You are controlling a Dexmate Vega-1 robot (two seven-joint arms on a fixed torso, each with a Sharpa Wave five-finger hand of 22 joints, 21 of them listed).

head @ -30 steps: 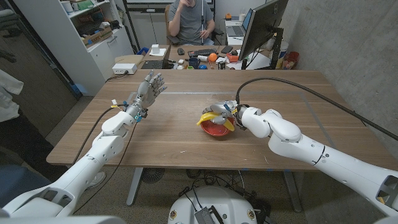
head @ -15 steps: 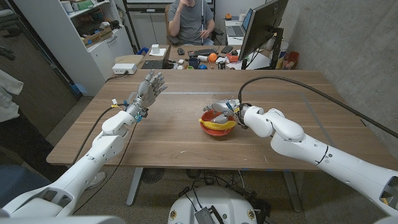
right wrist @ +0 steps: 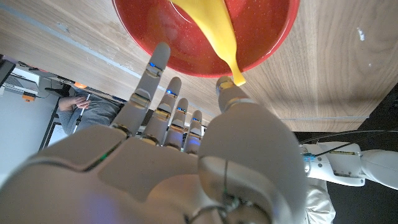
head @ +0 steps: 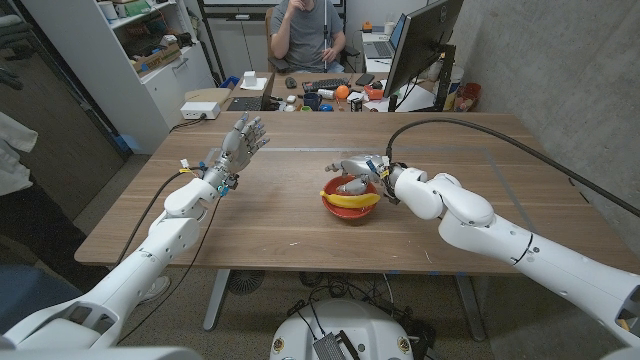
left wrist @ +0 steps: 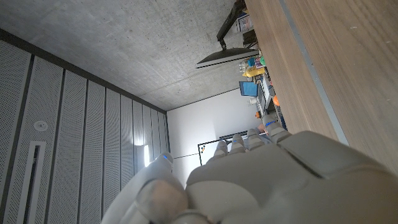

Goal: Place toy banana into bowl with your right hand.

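The yellow toy banana (head: 350, 200) lies inside the red bowl (head: 349, 215) near the middle of the wooden table (head: 300, 230). My right hand (head: 358, 170) hovers just behind and over the bowl's far rim, fingers apart, holding nothing. In the right wrist view the banana (right wrist: 205, 28) rests across the bowl (right wrist: 143, 25), its tip poking over the rim close to my right hand (right wrist: 180, 155). My left hand (head: 238, 143) is raised over the table's left part, fingers spread and empty; the left wrist view shows the back of that left hand (left wrist: 249, 180).
A black cable (head: 480, 132) arcs over the table's right side to my right arm. A person (head: 305, 30) sits behind the table at a cluttered desk (head: 330, 92) with a monitor (head: 420, 45). A white box (head: 205, 103) stands beyond the far left corner.
The banana, held over the bowl's rim a second ago, now lies in the bowl. My right hand has let go and drawn back slightly. The left arm is unmoved.
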